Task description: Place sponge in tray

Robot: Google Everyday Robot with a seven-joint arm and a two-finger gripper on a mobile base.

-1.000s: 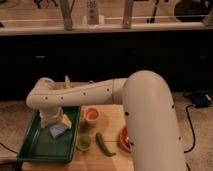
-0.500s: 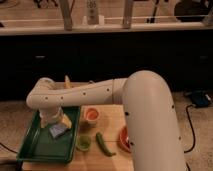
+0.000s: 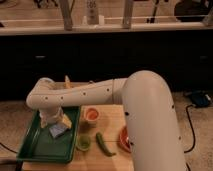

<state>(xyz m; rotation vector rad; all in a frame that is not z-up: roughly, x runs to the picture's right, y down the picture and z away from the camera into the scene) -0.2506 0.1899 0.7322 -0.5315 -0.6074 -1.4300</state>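
The sponge (image 3: 59, 128), pale blue-grey, lies tilted inside the dark green tray (image 3: 31, 145), near the tray's far right corner. My gripper (image 3: 51, 119) hangs from the white arm (image 3: 85, 93) right over the tray and sits directly against the sponge's top left. The arm reaches in from the right foreground and hides part of the table.
A light wooden board (image 3: 111, 125) lies right of the tray. On it are an orange cup (image 3: 91, 115), a green cup (image 3: 83, 143), a green chili (image 3: 104, 144) and a red bowl (image 3: 123, 138). A slim yellow pointed thing (image 3: 67, 81) stands behind the arm. Dark cabinets stand behind.
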